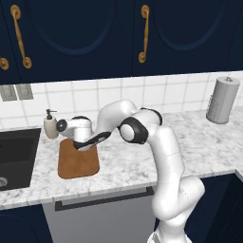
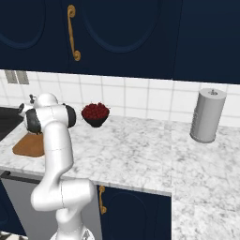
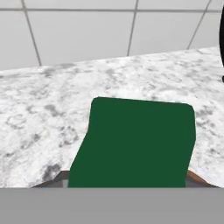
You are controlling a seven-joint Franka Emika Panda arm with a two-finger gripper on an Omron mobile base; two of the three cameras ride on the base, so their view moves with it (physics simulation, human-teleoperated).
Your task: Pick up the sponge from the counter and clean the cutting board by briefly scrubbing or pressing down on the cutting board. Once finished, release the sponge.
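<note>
Pincer (image 1: pixel 81 146) over board (image 1: pixel 78 163).
Clenched on sponge (image 3: pixel 133 144) at the board's rear edge; bench (image 1: pixel 133 161) beneath.

Arm (image 1: pixel 163 156): glossy white shell, thick rounded tubular segments with smooth bulging housings. Dark grey to black round caps at the joints; one large dark disc at the elbow (image 1: pixel 129 131), another at the elbow in the right base view. Black band along the forearm underside. No cables, screws or markings visible
</note>
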